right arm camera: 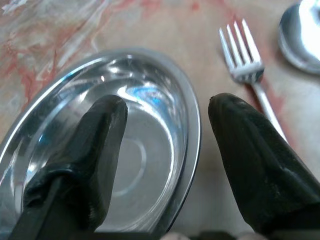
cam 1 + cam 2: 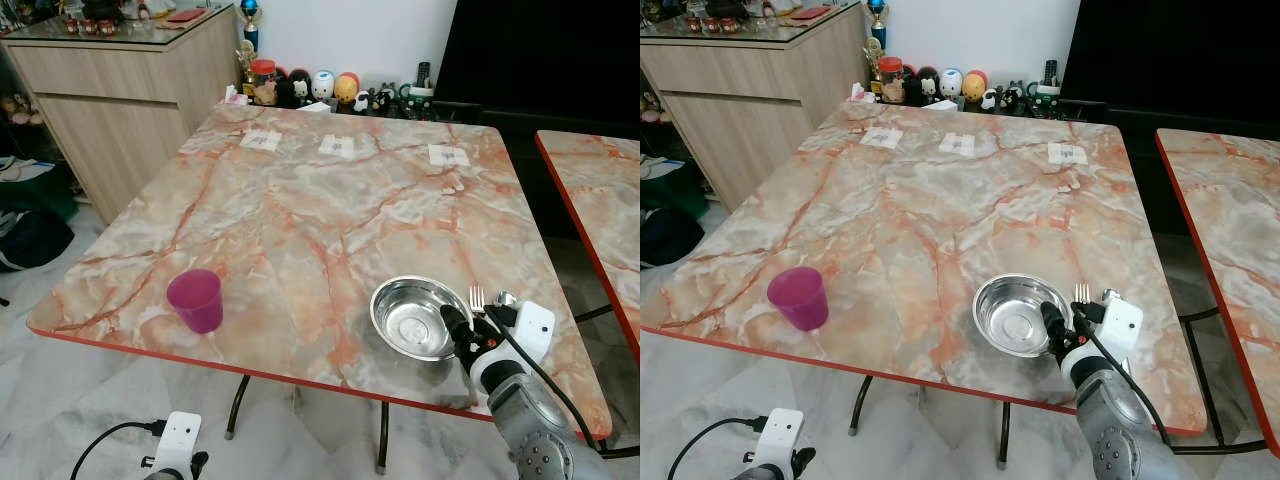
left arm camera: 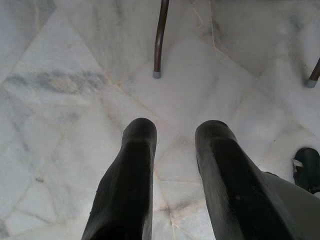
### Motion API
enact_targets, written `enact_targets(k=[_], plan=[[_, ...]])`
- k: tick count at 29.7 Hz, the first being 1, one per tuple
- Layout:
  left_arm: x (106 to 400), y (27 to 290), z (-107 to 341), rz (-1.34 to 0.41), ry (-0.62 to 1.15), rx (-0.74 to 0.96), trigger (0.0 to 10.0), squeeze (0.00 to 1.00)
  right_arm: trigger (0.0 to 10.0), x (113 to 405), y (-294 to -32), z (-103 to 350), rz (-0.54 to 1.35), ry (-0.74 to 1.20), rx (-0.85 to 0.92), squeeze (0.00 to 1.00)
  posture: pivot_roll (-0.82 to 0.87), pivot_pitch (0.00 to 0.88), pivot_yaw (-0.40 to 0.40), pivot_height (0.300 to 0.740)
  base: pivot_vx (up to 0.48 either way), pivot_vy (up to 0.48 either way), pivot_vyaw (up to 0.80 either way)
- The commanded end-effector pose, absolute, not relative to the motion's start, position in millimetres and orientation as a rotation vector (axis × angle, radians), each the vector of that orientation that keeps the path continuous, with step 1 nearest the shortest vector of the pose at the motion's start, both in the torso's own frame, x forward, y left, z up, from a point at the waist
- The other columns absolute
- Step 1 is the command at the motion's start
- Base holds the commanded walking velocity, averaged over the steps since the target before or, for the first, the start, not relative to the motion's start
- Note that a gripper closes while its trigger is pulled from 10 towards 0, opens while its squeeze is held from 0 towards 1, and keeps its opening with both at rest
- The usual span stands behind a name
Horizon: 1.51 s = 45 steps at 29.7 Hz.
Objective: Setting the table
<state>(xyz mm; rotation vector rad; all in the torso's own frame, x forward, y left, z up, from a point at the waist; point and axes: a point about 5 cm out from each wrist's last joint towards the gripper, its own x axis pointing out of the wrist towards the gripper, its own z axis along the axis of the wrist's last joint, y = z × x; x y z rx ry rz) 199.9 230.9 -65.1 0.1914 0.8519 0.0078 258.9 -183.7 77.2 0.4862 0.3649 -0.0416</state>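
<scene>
Bench: your marble-patterned bench (image 2: 300, 220) carries the setting along its near edge, which puts everything within your reach.
Bowl: the steel bowl (image 2: 420, 316) sits upright and empty near the front right corner, likely the centre of this place setting.
Fork: the fork (image 1: 250, 75) lies flat just to the right of the bowl, tines pointing away from you, apart from the rim.
Spoon: a spoon (image 1: 302, 35) rests beyond the fork on the same side; you see little more than its bowl end.
Cup: the purple cup (image 2: 196, 299) stands upright near the front left edge, well apart from the bowl, so it probably has yet to join the setting.
Right pincer: your right pincer (image 1: 167, 120) is released, one finger over the inside of the bowl and the other outside over the bench, straddling the right rim. That stance suits either gripping the rim or letting it go; you cannot tell contact from here.
Left pincer: your left pincer (image 3: 175, 150) hangs idle and spread, pointing at the tiled floor (image 3: 60, 90) beside a bench leg (image 3: 159, 37).
Far side: three small paper cards (image 2: 337, 146) line the far edge, perhaps marking seats.
</scene>
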Motion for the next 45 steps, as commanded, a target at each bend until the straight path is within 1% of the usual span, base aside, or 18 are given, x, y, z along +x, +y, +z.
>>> enact_targets(k=[1,8,9,10,11,12,39,41,42,44,45], plan=[[199.5,233.1,-64.8,0.007,0.857,0.198,10.0,0.00,10.0,259.9,-181.2,74.2,-0.033,0.393,0.499,0.00,0.08,0.030,-0.018,0.740,0.000,0.000,0.00],[199.5,232.9,-64.9,0.001,0.859,0.205,10.0,0.00,10.0,260.5,-179.6,71.2,-0.031,0.407,0.513,0.00,0.08,0.030,-0.017,0.740,0.000,0.000,0.00],[198.7,232.6,-65.4,-0.004,0.862,0.211,10.0,0.00,4.5,261.0,-178.9,71.6,-0.028,0.404,0.522,0.00,0.08,0.029,-0.016,0.740,0.000,0.000,0.00],[198.4,232.5,-65.6,-0.005,0.863,0.212,10.0,0.00,1.1,261.2,-178.7,71.7,-0.028,0.404,0.526,0.00,0.08,0.029,-0.016,0.740,0.000,0.000,0.00],[198.2,232.5,-65.7,-0.006,0.864,0.212,10.0,0.00,1.1,261.3,-178.5,71.6,-0.028,0.404,0.528,0.00,0.08,0.029,-0.016,0.740,0.000,0.000,0.00],[198.1,232.5,-65.8,-0.006,0.864,0.212,10.0,0.00,0.0,261.5,-178.4,71.4,-0.028,0.405,0.528,0.00,0.08,0.029,-0.016,0.740,0.000,0.000,0.00],[195.7,229.3,-67.9,-0.023,0.874,0.224,10.0,0.00,0.0,264.9,-175.5,71.2,-0.036,0.395,0.524,0.00,0.08,0.021,-0.018,0.740,0.000,0.000,0.00],[195.4,228.9,-68.2,-0.023,0.875,0.225,10.0,0.00,0.0,267.1,-178.6,75.5,-0.066,0.342,0.535,0.00,0.08,0.019,-0.019,0.740,0.000,0.000,0.00],[195.2,228.7,-68.4,-0.023,0.876,0.226,10.0,0.00,0.0,270.5,-183.6,85.6,-0.104,0.238,0.548,0.00,0.08,0.019,-0.019,0.740,0.000,0.000,0.00],[194.9,228.8,-68.5,-0.023,0.878,0.226,10.0,0.00,0.0,272.7,-185.6,98.8,-0.115,0.129,0.606,0.00,0.08,0.019,-0.019,0.740,0.000,0.000,0.00],[194.9,228.8,-68.5,-0.023,0.878,0.226,10.0,0.00,0.0,273.0,-186.4,101.1,-0.122,0.107,0.610,0.00,0.08,0.019,-0.019,0.740,0.000,0.000,0.00]])
